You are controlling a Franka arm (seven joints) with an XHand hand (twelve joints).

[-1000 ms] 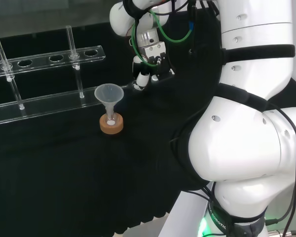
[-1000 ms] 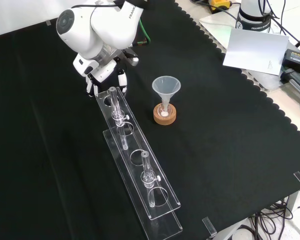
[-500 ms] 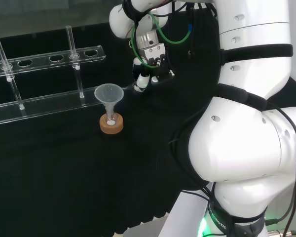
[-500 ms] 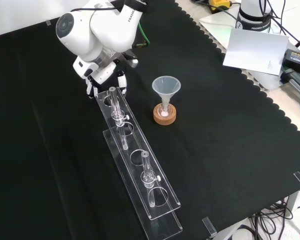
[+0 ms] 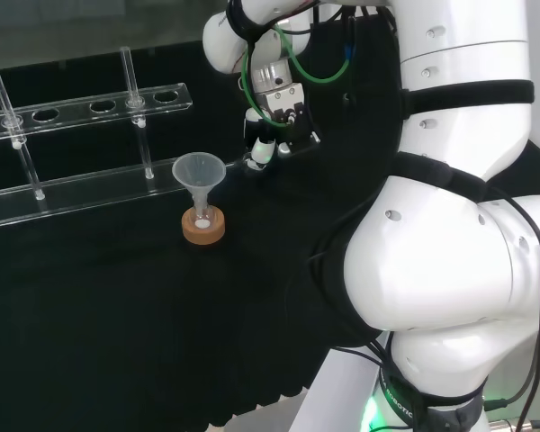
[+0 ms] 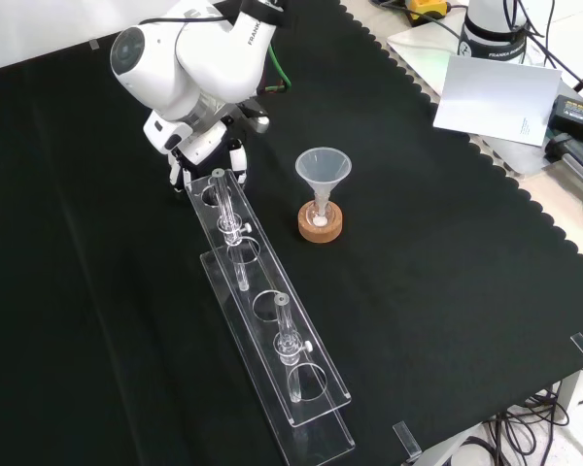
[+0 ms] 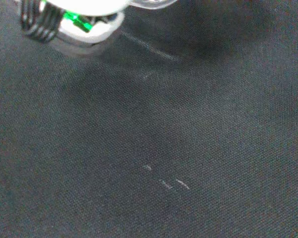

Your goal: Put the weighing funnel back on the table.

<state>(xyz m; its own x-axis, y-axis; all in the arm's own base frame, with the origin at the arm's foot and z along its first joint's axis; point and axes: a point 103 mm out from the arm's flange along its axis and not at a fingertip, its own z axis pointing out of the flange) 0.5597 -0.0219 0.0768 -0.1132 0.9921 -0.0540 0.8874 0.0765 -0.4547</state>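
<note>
Weighing funnel (image 7: 151,48) hard to make out: a thin clear streak on the black cloth of the table (image 6: 418,291), close under the hand (image 5: 277,126), may be its stem (clear ware on dark cloth gives little away). The hand hangs low at the upper end of the test tube rack (image 6: 262,330) in the front view, having drifted slightly down over the past second. Whether it grasps or has released cannot be told. The low hand suggests the set-down is at or near its end. The funnel (image 5: 198,171) stands nearby on its cork ring (image 5: 203,227).
</note>
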